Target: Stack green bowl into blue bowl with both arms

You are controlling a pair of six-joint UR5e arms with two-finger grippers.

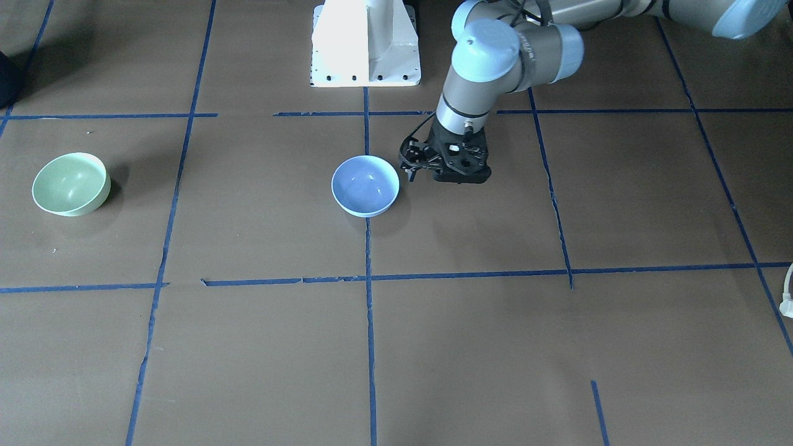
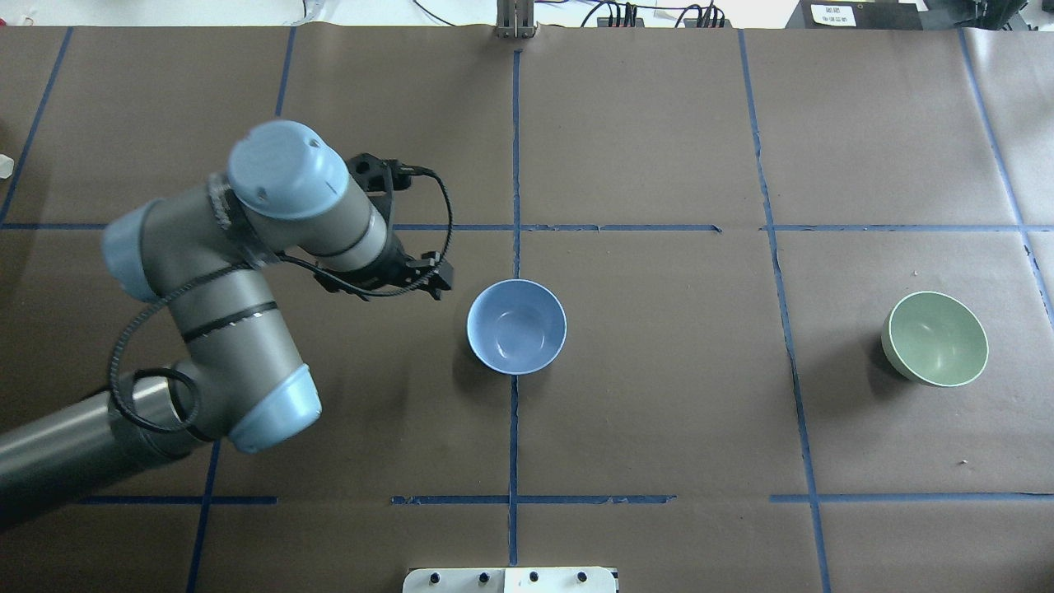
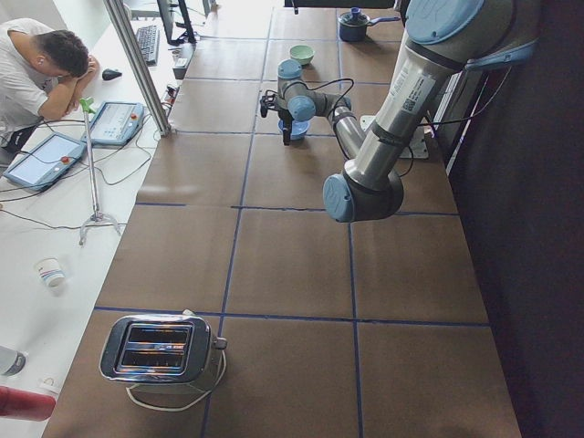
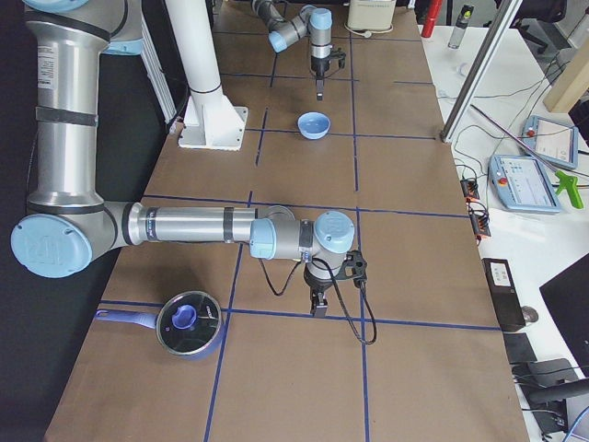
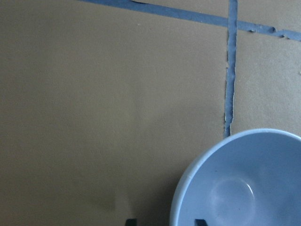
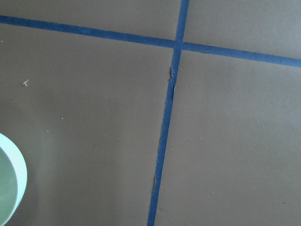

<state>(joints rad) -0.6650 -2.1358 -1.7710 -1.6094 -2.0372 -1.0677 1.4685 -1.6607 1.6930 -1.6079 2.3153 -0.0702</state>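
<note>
The blue bowl (image 1: 365,184) stands upright and empty at the table's middle, on a blue tape line; it also shows in the overhead view (image 2: 516,326). My left gripper (image 1: 455,176) hangs close beside it, on the robot's left. In the left wrist view the two fingertips (image 5: 130,221) stand apart, open and empty, with the bowl's rim (image 5: 181,188) between them. The green bowl (image 1: 71,184) stands upright far off on the robot's right (image 2: 935,338). My right gripper (image 4: 317,308) shows only in the exterior right view; I cannot tell its state. The right wrist view catches the green bowl's edge (image 6: 11,183).
The white pedestal base (image 1: 365,43) stands at the robot's side of the table. A toaster (image 3: 160,351) sits at the left end, a lidded blue pot (image 4: 189,322) at the right end. An operator (image 3: 36,64) sits beside the table.
</note>
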